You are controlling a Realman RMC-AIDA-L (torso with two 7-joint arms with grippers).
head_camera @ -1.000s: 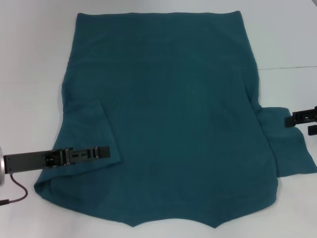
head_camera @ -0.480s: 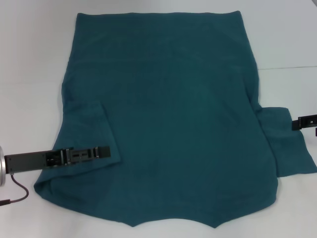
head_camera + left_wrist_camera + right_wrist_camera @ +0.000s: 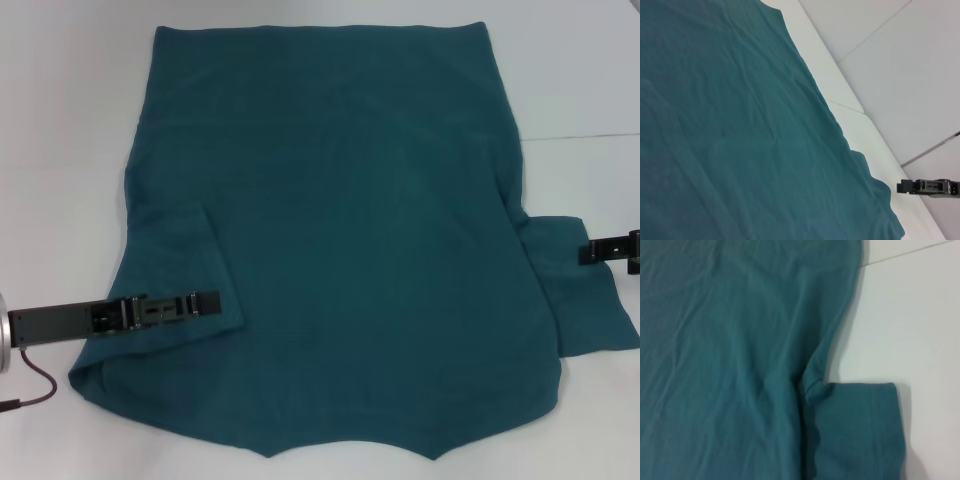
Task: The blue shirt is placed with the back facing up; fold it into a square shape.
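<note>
**Right gripper edges back in over the sleeve; left one hovers unmoved above the folded sleeve**

Half a second ago the right gripper [image 3: 597, 250] showed only a short tip at the head view's right edge; now more of it shows, its tip a little farther in over the outer edge of the spread right sleeve. A second ago it reached about as far in and showed more of its body. The left gripper [image 3: 185, 306] and the cloth have not shifted across the three pictures.

The blue shirt [image 3: 330, 250] lies flat on the white desk [image 3: 70, 120], plain side up, hem toward the far side. Its left sleeve is folded inward onto the body, and the left gripper hovers over that folded sleeve near its edge. Its jaws are open, above the fabric; they pinch no cloth.

How the right jaws stand cannot be told. The left wrist view shows the right gripper [image 3: 927, 187] beyond the shirt's edge, above the desk.
</note>
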